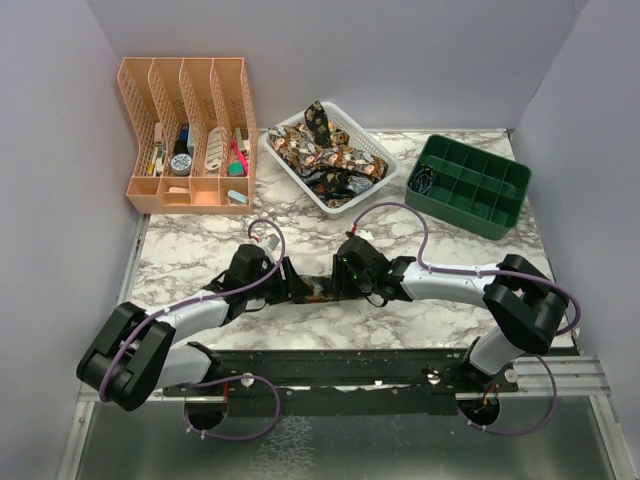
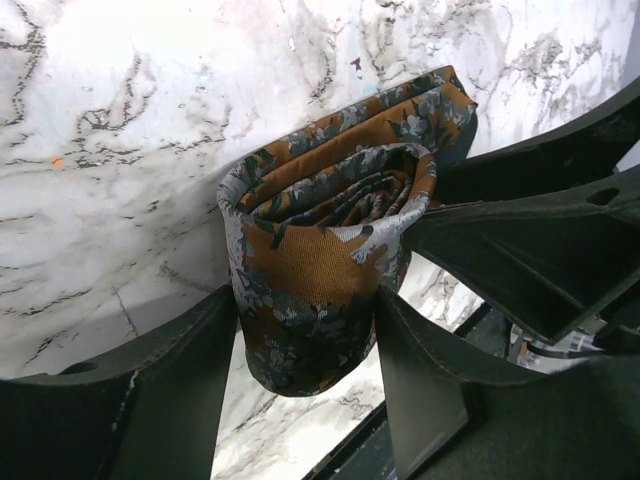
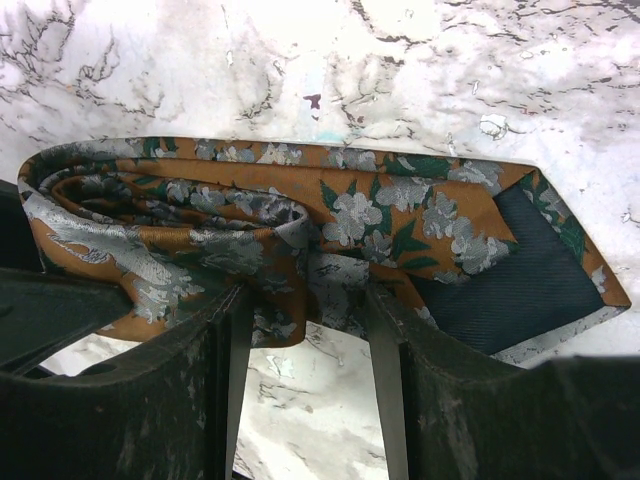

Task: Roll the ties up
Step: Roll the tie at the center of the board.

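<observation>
Mid-table, toward the near edge, the orange-brown fabric necktie (image 2: 320, 260) with grey-white flowers lies rolled on the white marble tabletop (image 1: 190, 255). The left gripper (image 2: 305, 300), half-spread, clamps the coil. The right gripper (image 3: 305, 300) pinches its lower fold (pointed tail free). Open marble lies all round, and the white mesh basket (image 1: 372, 193) stands well apart.

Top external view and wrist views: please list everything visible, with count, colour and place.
marbled table: one, white with grey veins, under everything
peach plastic file organiser: one, peach, far left
white plastic mesh basket: one, white, far centre
dark patterned fabric ties: count unclear, black, orange, cream, in the basket
green plastic compartment tray: one, green, far right
thin black cords: count unclear, black, tray's leftmost compartment
rolled orange-brown floral fabric tie: one, orange-brown and grey, centre
left gripper: one, black, closed on the roll
right gripper: one, black, closed on the same tie
</observation>
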Tool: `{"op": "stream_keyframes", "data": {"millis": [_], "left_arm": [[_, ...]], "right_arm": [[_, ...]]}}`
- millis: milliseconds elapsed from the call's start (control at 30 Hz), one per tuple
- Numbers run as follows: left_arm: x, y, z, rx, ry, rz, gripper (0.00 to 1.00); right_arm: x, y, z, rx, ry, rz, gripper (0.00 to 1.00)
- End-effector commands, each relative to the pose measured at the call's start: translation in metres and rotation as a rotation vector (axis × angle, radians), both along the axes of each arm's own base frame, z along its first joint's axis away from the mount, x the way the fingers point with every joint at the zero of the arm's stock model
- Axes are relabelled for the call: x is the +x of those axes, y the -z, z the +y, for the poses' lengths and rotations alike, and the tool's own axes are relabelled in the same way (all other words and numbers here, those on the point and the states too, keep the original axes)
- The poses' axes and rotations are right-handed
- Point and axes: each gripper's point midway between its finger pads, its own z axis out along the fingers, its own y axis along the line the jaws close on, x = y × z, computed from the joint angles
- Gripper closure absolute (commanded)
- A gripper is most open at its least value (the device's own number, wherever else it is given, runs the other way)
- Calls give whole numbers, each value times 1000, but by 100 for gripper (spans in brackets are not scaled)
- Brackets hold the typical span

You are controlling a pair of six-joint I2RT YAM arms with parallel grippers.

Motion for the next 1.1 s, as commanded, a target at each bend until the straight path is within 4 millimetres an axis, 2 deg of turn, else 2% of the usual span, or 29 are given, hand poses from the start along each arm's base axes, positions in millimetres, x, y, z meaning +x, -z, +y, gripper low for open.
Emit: {"op": "stream_keyframes", "data": {"millis": [0,200,300,433,567,667,833,1067], "left_arm": [[10,3,-1,41,-36,-34,44],[19,-5,-4,87,-51,-51,49],[22,-7,-1,128,-59,-54,50],[22,-3,4,197,-46,-31,49],[25,-2,5,254,-26,-31,50],[29,-7,1,302,-3,-44,50],[37,-10,-5,422,12,-50,50],[45,-17,-14,598,6,-94,51]], "right_arm": [[-2,18,-19,-83,12,31,47],[-2,13,-16,-64,-8,29,46],[-3,6,-10,-31,-37,34,42],[6,-19,-9,30,-31,4,30],[26,-45,-31,130,44,-8,25],[37,-40,-58,121,106,-5,24],[39,-12,-91,60,167,74,24],[32,3,-102,77,187,114,24]]}}
